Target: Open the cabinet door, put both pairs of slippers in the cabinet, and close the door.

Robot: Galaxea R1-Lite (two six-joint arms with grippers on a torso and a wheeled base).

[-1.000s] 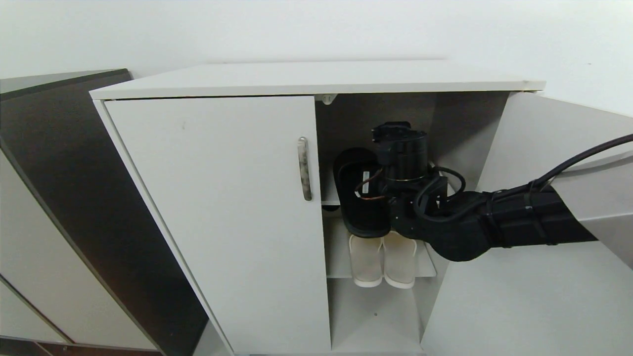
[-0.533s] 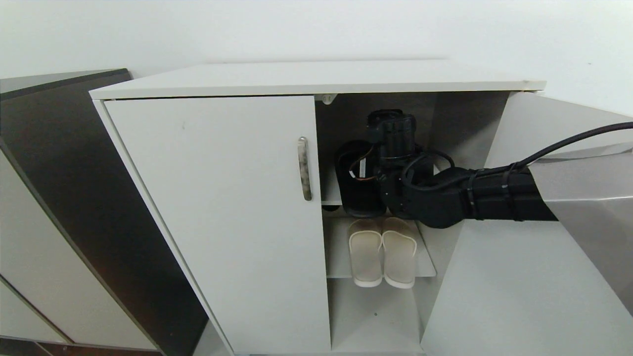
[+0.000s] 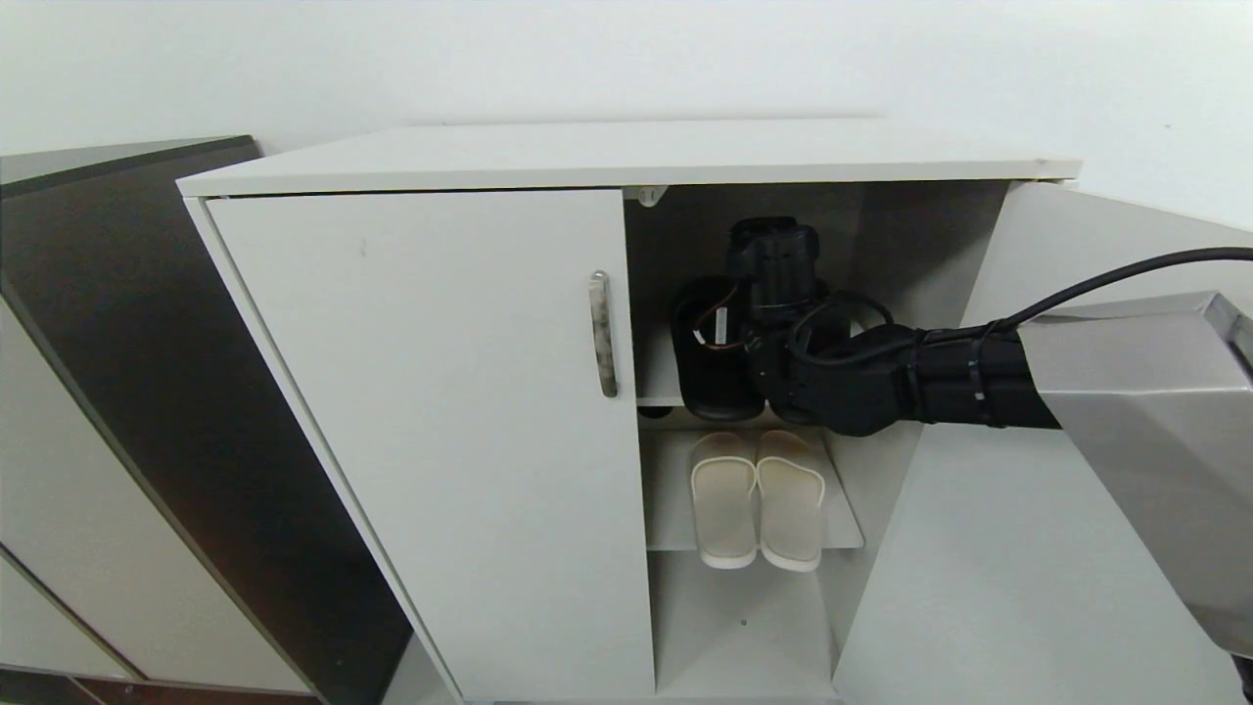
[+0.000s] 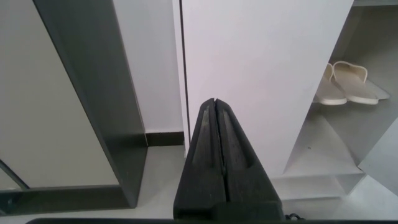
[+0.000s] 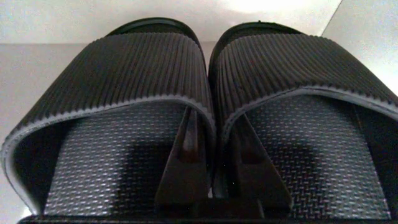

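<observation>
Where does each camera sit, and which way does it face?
Head view: on the head, looking down at the cabinet; right arm inside.
Left wrist view: on the left wrist, facing the closed door; shut left gripper ahead.
Right wrist view: on the right wrist, close on black slippers in the right gripper.
Shared: head and left wrist views show the white slippers.
</observation>
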